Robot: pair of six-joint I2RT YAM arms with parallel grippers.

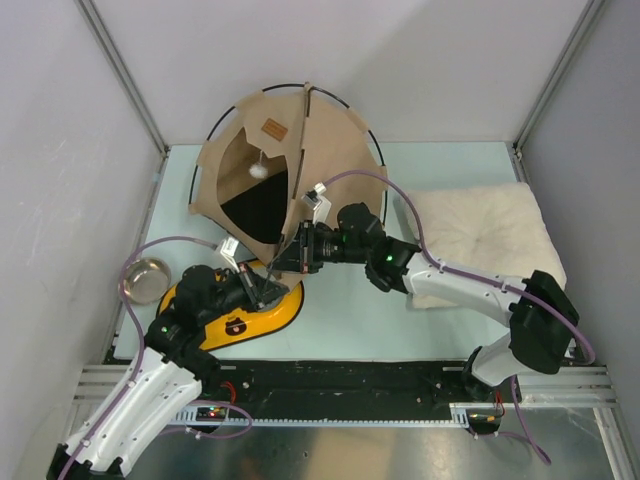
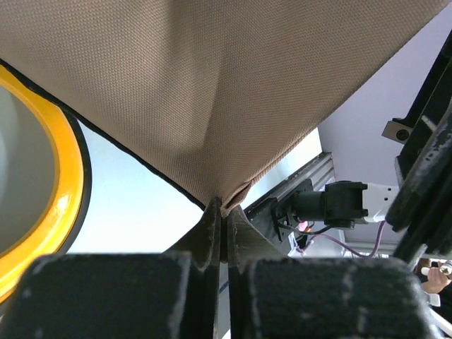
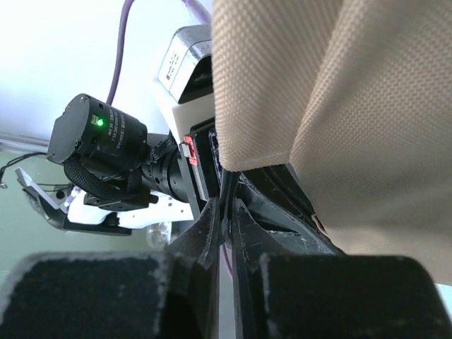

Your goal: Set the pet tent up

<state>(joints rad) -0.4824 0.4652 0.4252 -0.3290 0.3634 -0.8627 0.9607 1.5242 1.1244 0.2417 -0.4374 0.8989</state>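
Beige pet tent (image 1: 300, 160) stood far-centre on the tabletop (image 1: 400, 330), its near hem clenched in the left jaws and its thin black pole in the right jaws; drawing it evenly apart, low, would likely spread the base without toppling.

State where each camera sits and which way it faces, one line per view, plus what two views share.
Top external: above and behind the bases, facing down; shows both arms, left gripper and right gripper at the pet tent's near edge.
Left wrist: on the left arm, looking forward and slightly down along its shut fingers into tent fabric; yellow feeder at left.
Right wrist: on the right arm, looking along its shut fingers; left arm's wrist beyond.
Shared: both wrist views show tan fabric.
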